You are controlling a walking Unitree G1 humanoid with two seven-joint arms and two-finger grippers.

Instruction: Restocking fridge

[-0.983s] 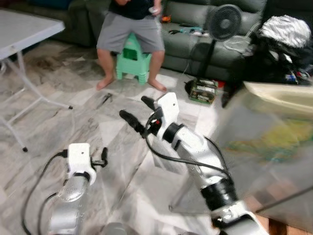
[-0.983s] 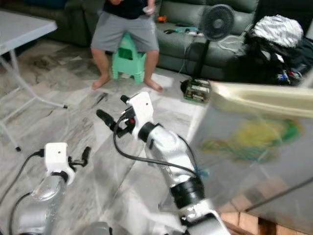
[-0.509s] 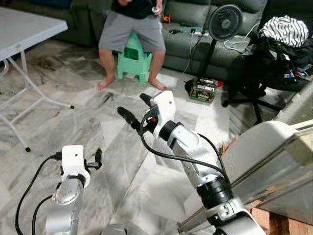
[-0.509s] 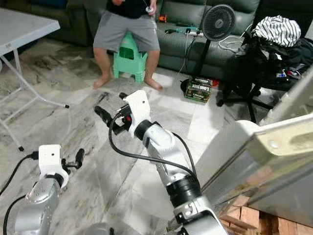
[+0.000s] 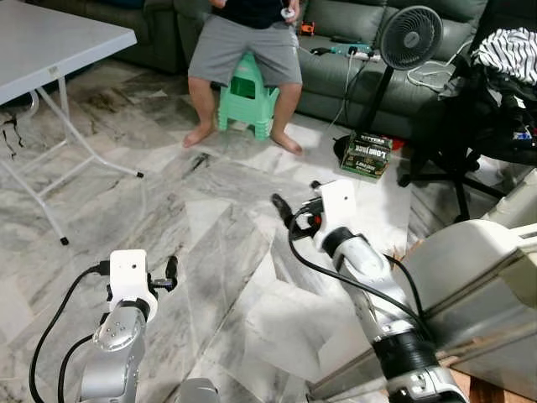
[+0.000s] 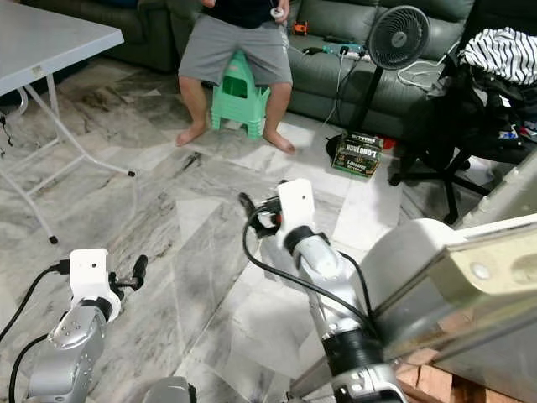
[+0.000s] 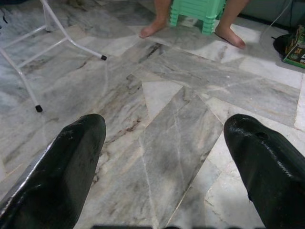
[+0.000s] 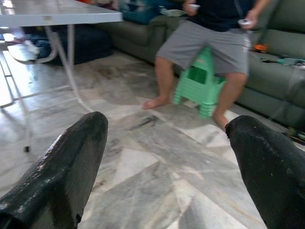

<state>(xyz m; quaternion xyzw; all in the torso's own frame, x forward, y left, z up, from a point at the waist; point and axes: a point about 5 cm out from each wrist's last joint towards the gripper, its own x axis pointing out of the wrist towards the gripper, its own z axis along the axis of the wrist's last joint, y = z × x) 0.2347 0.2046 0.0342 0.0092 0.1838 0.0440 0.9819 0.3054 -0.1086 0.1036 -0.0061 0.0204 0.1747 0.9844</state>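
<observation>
Both the left pincer point(image 7: 162, 157) and right pincer point(image 8: 167, 157) are hanging apart and empty over the floor point(image 5: 218, 252), carrying nothing to stock.

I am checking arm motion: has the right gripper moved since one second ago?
Yes. The right gripper swung to the robot's right, from below the green stool toward the floor box.
</observation>
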